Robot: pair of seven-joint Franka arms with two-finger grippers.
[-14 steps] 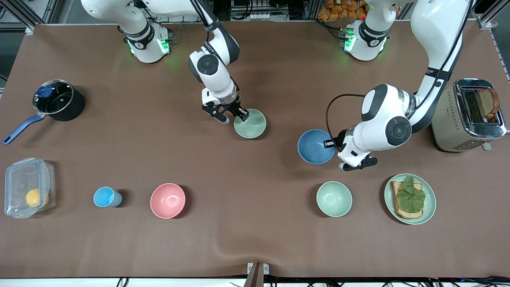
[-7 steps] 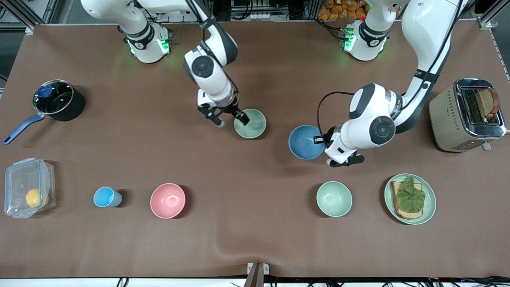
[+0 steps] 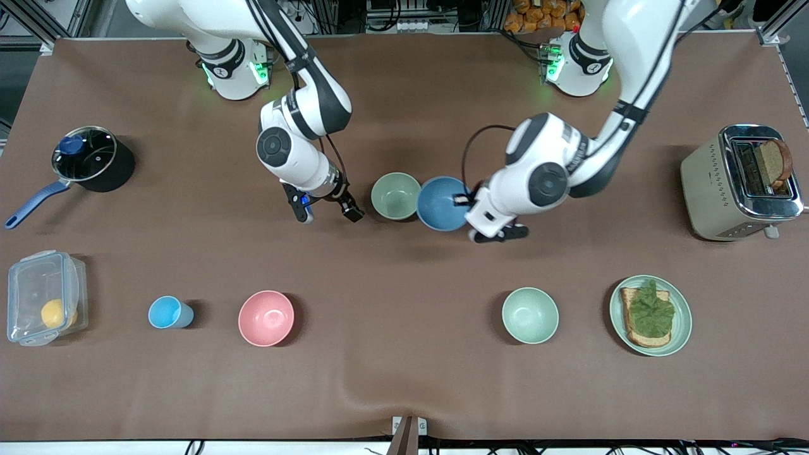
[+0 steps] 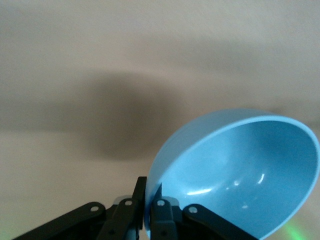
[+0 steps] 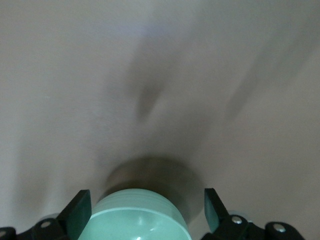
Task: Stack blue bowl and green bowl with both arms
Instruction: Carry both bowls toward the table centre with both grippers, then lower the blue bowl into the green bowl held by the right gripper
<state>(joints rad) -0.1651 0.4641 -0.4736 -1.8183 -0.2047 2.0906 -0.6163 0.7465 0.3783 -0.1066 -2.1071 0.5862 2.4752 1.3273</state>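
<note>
A brown table (image 3: 404,392) carries a black saucepan (image 3: 95,159) with a glass lid and blue handle at the right arm's end, and nearer the camera from it a clear plastic box (image 3: 44,297) holding a yellow fruit (image 3: 54,313). Along the same near row stand a light-blue cup (image 3: 168,312), a pink bowl (image 3: 266,318), a pale mint bowl (image 3: 530,315) and a green plate (image 3: 682,316) bearing toast (image 3: 635,335) topped with lettuce (image 3: 651,309). At the left arm's end a toaster (image 3: 708,183) holds a slice of brown bread (image 3: 774,161).
</note>
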